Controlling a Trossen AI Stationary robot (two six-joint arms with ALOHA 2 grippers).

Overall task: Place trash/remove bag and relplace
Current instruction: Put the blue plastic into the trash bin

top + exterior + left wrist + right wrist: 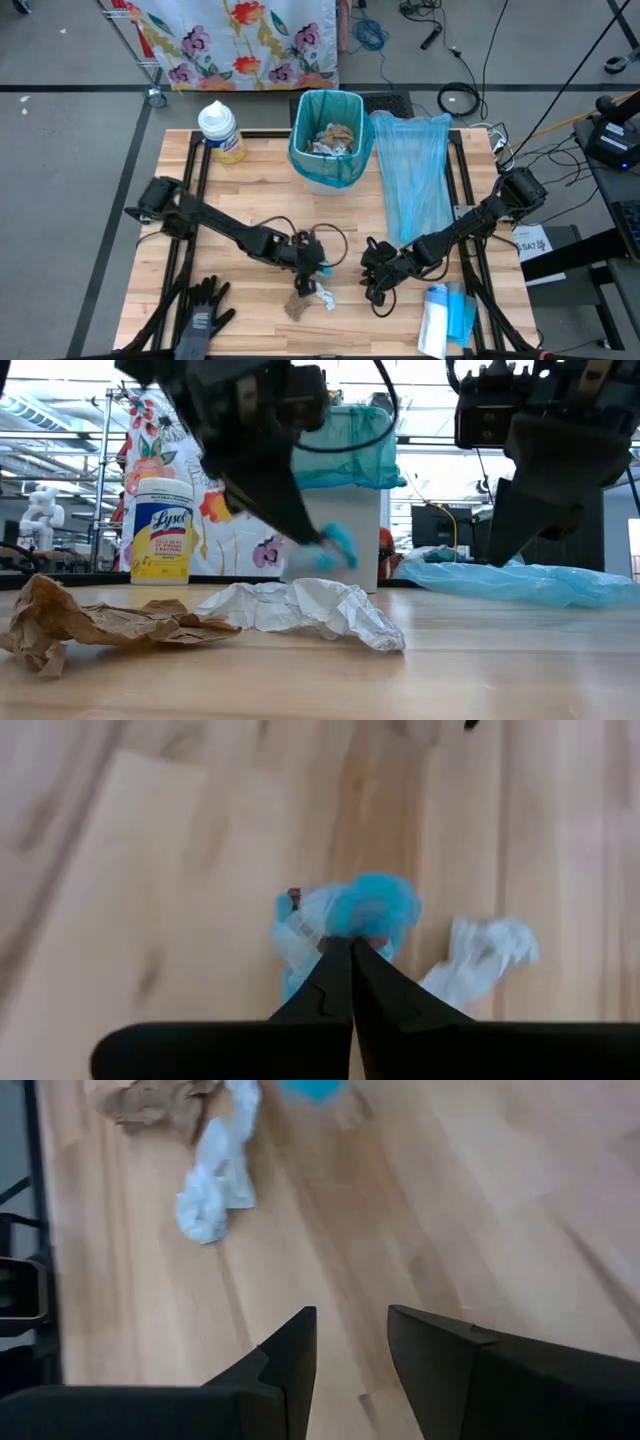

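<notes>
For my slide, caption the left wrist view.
Left end effector shut on a light blue wrapper scrap, white tissue lying beside it on the wooden table.

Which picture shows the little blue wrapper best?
The left wrist view: the blue wrapper fills its middle, pinched in the shut jaws of the left gripper. The low view shows it partly hidden by the arm. The high view shows a speck; the right wrist view only its edge.
</notes>
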